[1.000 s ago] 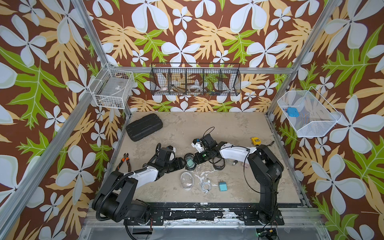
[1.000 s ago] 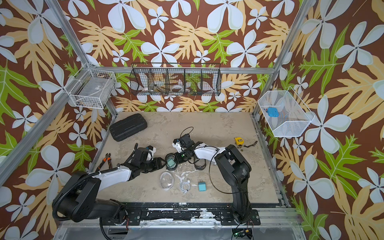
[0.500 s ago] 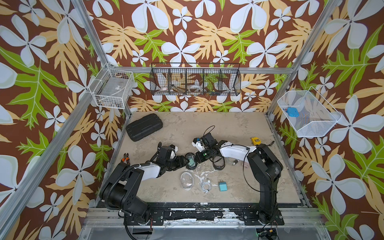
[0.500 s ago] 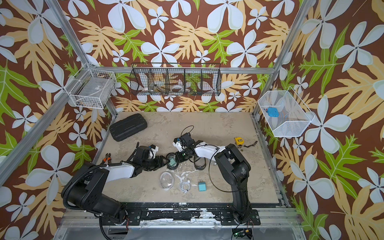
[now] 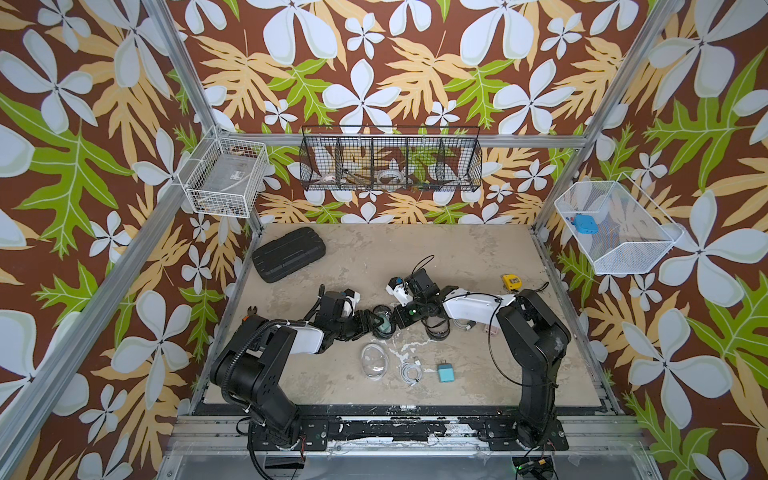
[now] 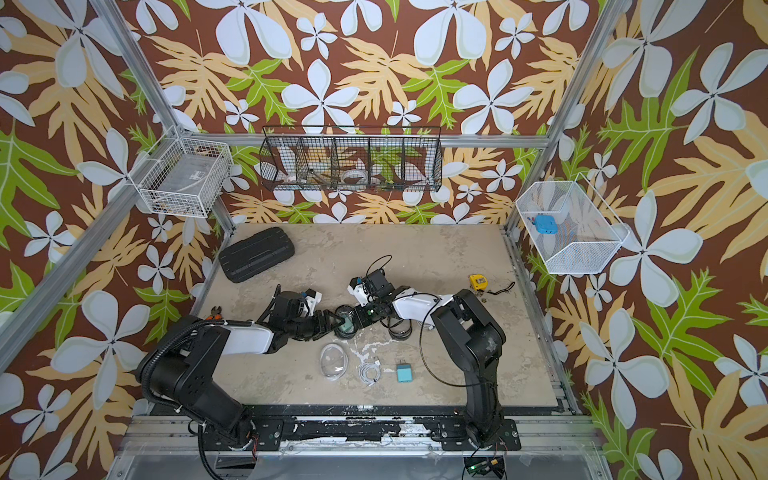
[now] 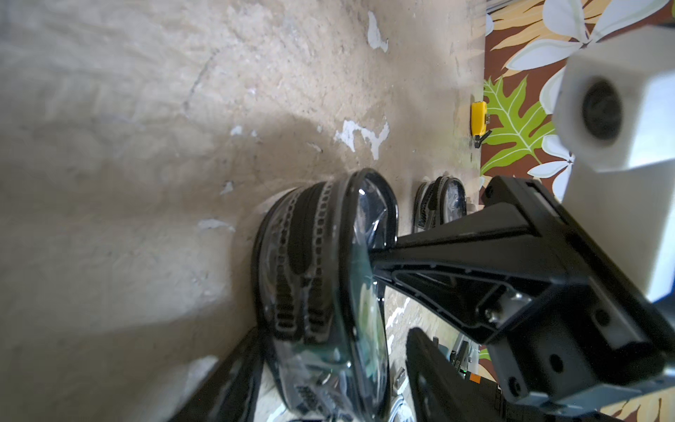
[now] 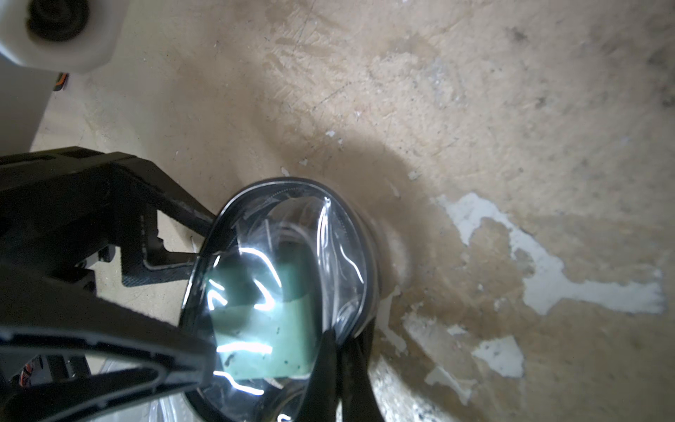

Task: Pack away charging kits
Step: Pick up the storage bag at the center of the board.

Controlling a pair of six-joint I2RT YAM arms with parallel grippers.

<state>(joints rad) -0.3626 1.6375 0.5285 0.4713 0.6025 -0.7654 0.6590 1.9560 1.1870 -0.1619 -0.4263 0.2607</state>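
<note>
Spreading beneath floral walls (image 5: 374,62), the scuffed beige tabletop (image 5: 415,257) bears a black-rimmed pouch (image 8: 274,292), between the open fingers of the left gripper (image 7: 328,387); the right gripper (image 8: 338,339) is pressed together at its rim.

A black-rimmed pouch (image 8: 292,226) with a clear window lies on the beige table (image 8: 475,91), whose surface is chipped to white patches (image 8: 548,281). Inside the pouch is a mint plug (image 8: 266,329); the thin pale lines beside it are perhaps a coiled cable. The left gripper (image 8: 208,285) is open around the pouch, with one black finger on each side of the rim. The right gripper (image 8: 341,358) has its fingers pressed together at the rim's edge, where the clear film wrinkles. A white camera housing (image 8: 54,36) shows behind the left gripper.
</note>
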